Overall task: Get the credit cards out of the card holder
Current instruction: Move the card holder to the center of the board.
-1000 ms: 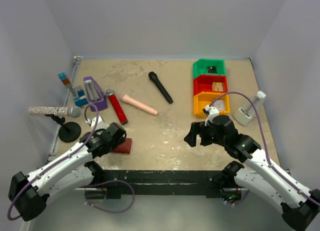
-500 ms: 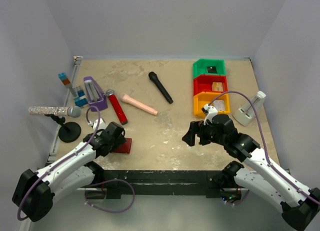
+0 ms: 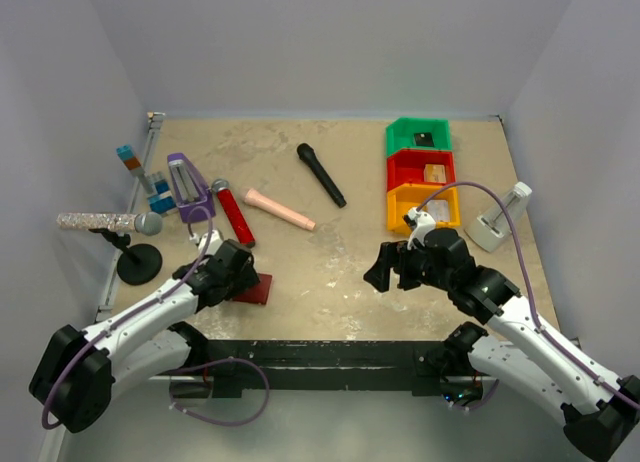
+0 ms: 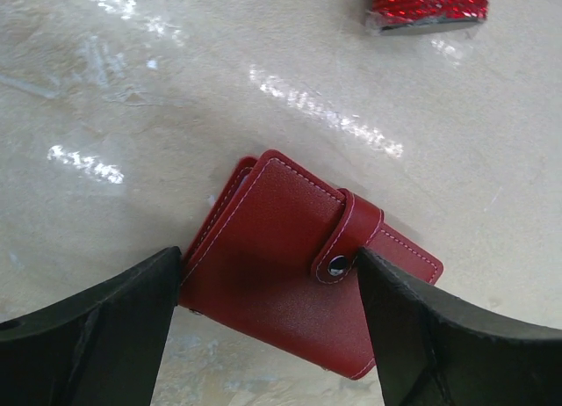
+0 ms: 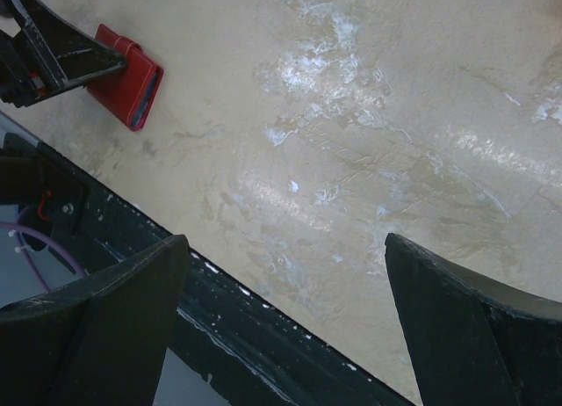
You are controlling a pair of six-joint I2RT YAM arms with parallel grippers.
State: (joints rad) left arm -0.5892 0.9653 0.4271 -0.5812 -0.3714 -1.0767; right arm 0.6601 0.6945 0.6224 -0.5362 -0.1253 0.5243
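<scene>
The left claw (image 4: pixel 268 258) stands wide and low over the table (image 4: pixel 132 90). The holder (image 4: pixel 281 292) lies flat between its fingers. The holder is closed, with its tab (image 4: pixel 356 235) snapped down on the side towards the claw's right finger. One corner runs under that finger, and the other finger sits just beside a short end. I cannot tell whether either pad touches the leather, but it does not look gripped.

The step seems to be getting a hold so the holder can be opened. A squeeze as things lie would catch it askew, across a corner and the tab. It would be better to square the fingers to the long edges and keep off the tab, so the snap is free for the other arm to lift.

The right claw (image 5: pixel 285 241) is also wide and empty, hovering over bare table well to the right of the left claw.

The table's near edge (image 5: pixel 263 336) runs close behind both claws, so a pull towards the bases could slide the holder off. Between the two claws the table is bare and gives room to work. Ahead of the left claw the red mic (image 3: pixel 232 214) is near, and a mic stand (image 3: pixel 138 264) is on its left.

Just beyond the right claw sit the bins (image 3: pixel 395 137). Small cards (image 3: pixel 424 139) lie in them, a black one in the green bin and a tan one in the red. Whether any are inside the holder is hidden.
</scene>
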